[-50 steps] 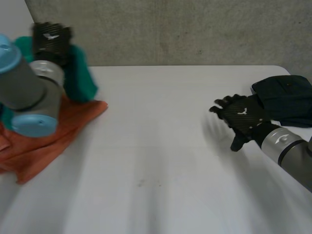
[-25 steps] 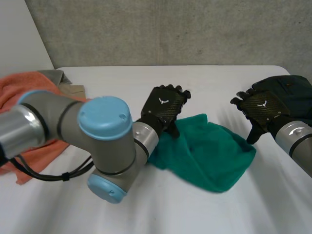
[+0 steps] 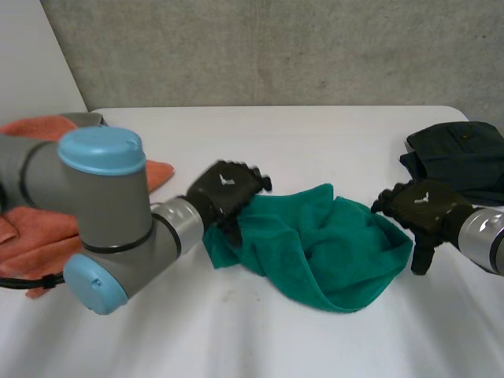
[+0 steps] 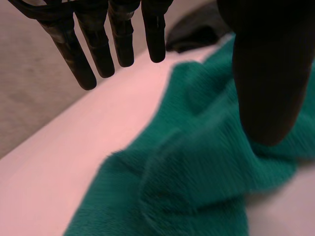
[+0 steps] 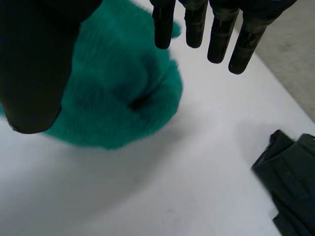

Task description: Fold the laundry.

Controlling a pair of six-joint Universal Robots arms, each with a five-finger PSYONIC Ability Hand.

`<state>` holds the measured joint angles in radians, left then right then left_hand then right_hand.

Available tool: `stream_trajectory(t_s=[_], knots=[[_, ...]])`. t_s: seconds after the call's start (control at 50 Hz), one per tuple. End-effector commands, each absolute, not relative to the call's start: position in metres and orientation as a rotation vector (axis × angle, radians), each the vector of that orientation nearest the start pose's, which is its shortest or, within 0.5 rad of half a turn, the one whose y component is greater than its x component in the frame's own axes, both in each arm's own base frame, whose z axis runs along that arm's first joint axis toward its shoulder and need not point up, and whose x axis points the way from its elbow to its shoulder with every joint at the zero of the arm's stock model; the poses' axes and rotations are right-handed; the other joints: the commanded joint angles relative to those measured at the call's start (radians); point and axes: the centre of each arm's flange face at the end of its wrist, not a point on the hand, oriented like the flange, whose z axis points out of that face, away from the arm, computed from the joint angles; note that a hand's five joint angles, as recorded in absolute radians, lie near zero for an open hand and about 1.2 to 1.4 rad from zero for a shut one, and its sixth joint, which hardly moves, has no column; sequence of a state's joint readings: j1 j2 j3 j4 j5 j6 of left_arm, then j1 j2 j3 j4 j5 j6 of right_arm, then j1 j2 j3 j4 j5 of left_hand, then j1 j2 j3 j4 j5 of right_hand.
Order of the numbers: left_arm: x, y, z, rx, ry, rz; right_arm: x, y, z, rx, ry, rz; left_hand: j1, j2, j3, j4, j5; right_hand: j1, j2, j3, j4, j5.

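A crumpled green towel [image 3: 319,244] lies in a heap on the white table [image 3: 260,150], near its middle. My left hand [image 3: 224,189] hovers at the towel's left edge. In the left wrist view its fingers [image 4: 98,46] are straight and spread from the thumb, open, with the green towel [image 4: 197,162] below the palm and nothing gripped. My right hand [image 3: 421,209] is at the towel's right edge. Its fingers [image 5: 216,29] are straight too, open above the green towel [image 5: 113,93].
An orange cloth [image 3: 35,236] lies at the table's left side behind my left arm, with a bit of grey cloth [image 3: 88,119] beyond it. A dark folded garment [image 3: 461,157] sits at the back right, close behind my right hand; it appears again as the dark garment [image 5: 293,182].
My left arm swung from the pile at the left to the middle with the green towel, let it go, then drew back to its left edge. My right hand moved down to the towel's right edge.
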<state>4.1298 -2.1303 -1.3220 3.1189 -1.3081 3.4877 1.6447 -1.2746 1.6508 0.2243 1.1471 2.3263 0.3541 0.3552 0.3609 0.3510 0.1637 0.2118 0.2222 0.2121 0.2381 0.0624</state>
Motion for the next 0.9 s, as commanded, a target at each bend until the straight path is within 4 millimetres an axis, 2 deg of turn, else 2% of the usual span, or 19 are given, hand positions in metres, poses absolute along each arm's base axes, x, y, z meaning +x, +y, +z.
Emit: stream_trajectory(t_s=[0.02, 0.18, 0.36, 0.42, 0.44, 0.52, 0.62, 0.7, 0.78, 0.9], knots=[[-0.361, -0.23, 0.154, 1.768, 2.292, -1.897, 0.182, -0.286, 0.16, -1.51, 2.293, -1.518, 0.097, 0.096, 0.09, 0.1, 0.113, -0.037, -0.048, -0.038, -0.064, -0.062], [-0.374, -0.221, 0.136, 1.84, 2.284, -1.853, 0.181, -0.291, 0.15, -1.507, 2.26, -1.569, 0.423, 0.421, 0.416, 0.426, 0.438, -0.037, -0.048, -0.038, -0.064, -0.062], [-0.378, -0.218, 0.137, 1.848, 2.28, -1.867, 0.183, -0.292, 0.144, -1.513, 2.247, -1.575, 0.722, 0.721, 0.715, 0.725, 0.738, -0.037, -0.048, -0.038, -0.064, -0.062], [-0.379, -0.218, 0.139, 1.847, 2.269, -1.877, 0.183, -0.293, 0.142, -1.514, 2.245, -1.581, 1.036, 1.035, 1.029, 1.039, 1.052, -0.037, -0.048, -0.038, -0.064, -0.062], [-0.379, -0.218, 0.14, 1.844, 2.267, -1.881, 0.183, -0.293, 0.141, -1.514, 2.245, -1.581, 1.042, 1.041, 1.035, 1.045, 1.058, -0.037, -0.048, -0.038, -0.064, -0.062], [-0.378, -0.222, 0.155, 1.787, 2.243, -1.932, 0.183, -0.293, 0.14, -1.517, 2.242, -1.591, 1.042, 1.041, 1.035, 1.045, 1.058, -0.037, -0.048, -0.038, -0.064, -0.062], [-0.363, -0.232, 0.208, 1.54, 2.156, -2.06, 0.183, -0.294, 0.143, -1.515, 2.236, -1.597, 1.042, 1.041, 1.035, 1.045, 1.058, -0.037, -0.048, -0.038, -0.064, -0.062], [-0.345, -0.24, 0.236, 1.364, 2.144, -2.111, 0.183, -0.295, 0.144, -1.498, 2.246, -1.594, 1.042, 1.041, 1.035, 1.045, 1.058, -0.037, -0.048, -0.038, -0.064, -0.062], [-0.334, -0.244, 0.249, 1.26, 2.187, -2.151, 0.184, -0.294, 0.143, -1.464, 2.252, -1.574, 1.042, 1.041, 1.035, 1.045, 1.058, -0.037, -0.048, -0.038, -0.064, -0.062], [-0.331, -0.243, 0.263, 1.146, 2.274, -2.228, 0.191, -0.292, 0.134, -1.36, 2.255, -1.522, 1.042, 1.041, 1.035, 1.045, 1.058, -0.037, -0.048, -0.038, -0.064, -0.062]])
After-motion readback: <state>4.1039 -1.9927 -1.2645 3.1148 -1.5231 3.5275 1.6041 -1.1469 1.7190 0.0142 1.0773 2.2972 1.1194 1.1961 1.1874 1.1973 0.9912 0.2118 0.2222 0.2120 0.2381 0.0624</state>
